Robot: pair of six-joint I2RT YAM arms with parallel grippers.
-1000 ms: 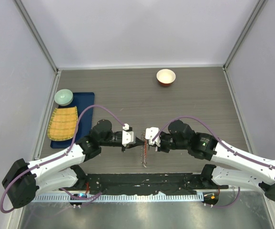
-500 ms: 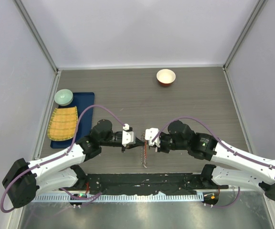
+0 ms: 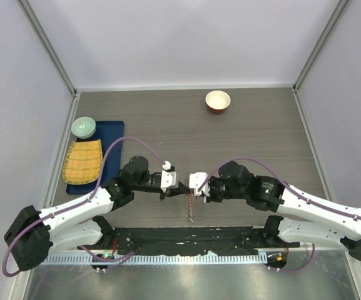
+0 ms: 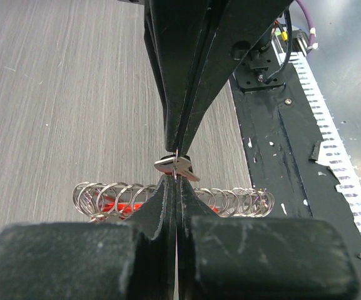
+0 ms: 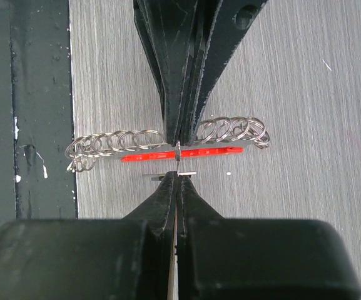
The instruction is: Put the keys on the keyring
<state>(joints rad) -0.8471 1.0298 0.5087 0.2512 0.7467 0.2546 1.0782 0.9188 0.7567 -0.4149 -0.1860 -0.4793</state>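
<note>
My two grippers meet tip to tip low over the table's near middle, the left gripper (image 3: 181,190) (image 4: 176,179) facing the right gripper (image 3: 189,190) (image 5: 177,178). Both are shut. The left one pinches a small metal ring (image 5: 177,150) edge-on. At its tips the right one grips a flat silvery key (image 5: 175,174) (image 4: 175,166), touching that ring. At their tips, above the table, hangs the keyring (image 3: 191,209) (image 5: 180,154), a red bar beside a row of linked silvery rings (image 4: 111,195). No other keys show.
A red-rimmed white bowl (image 3: 218,100) stands at the far middle. At the left are a blue tray (image 3: 114,134), a yellow mat (image 3: 84,161) and a green bowl (image 3: 84,127). A black strip (image 3: 186,236) runs along the near edge just in front of the keyring.
Both grippers have shifted slightly toward the near edge and closer together, still shut and tip to tip. The keyring still hangs at their tips.
</note>
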